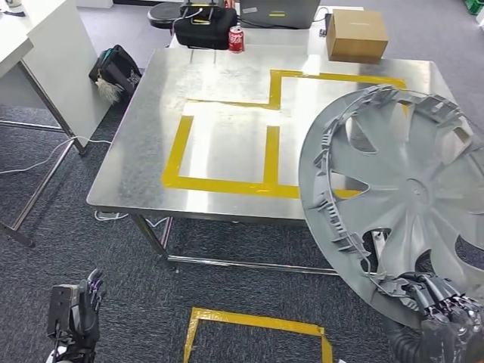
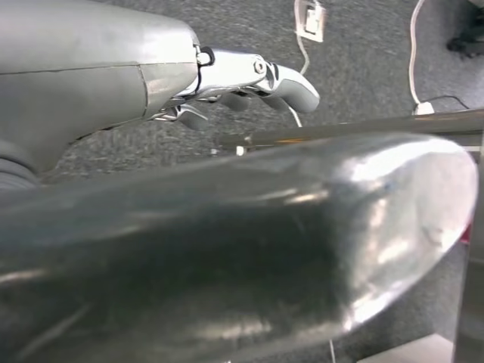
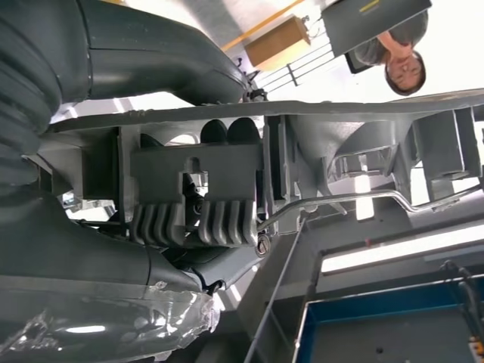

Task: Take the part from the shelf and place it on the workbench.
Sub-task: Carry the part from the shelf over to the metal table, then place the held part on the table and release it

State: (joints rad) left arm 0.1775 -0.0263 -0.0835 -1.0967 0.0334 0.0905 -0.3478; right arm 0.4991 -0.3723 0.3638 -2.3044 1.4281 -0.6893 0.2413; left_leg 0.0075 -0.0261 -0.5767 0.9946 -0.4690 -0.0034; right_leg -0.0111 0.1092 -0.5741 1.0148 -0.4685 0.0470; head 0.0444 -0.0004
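A large grey plastic wheel cover with curved spokes (image 1: 411, 189) is gripped at its lower rim by the right hand (image 1: 451, 318), and it is held tilted in the air, overlapping the near right corner of the shiny steel workbench marked with yellow tape (image 1: 228, 136). In the right wrist view, dark fingers (image 3: 228, 132) are seen hooked over the rim beside the ribbed clips of the cover. The left hand (image 1: 85, 302) is hung low beside the body over the grey carpet, with nothing held and its fingers loosely extended.

The part is judged to be carried but not yet set down. A slip is the chief risk: the wide disc is held at a single edge point, so it could be levered out of the fingers by its own weight. If it is lowered where it hangs now, its far edge could be caught on the table edge, or it could be left overhanging the corner and tipped to the floor.
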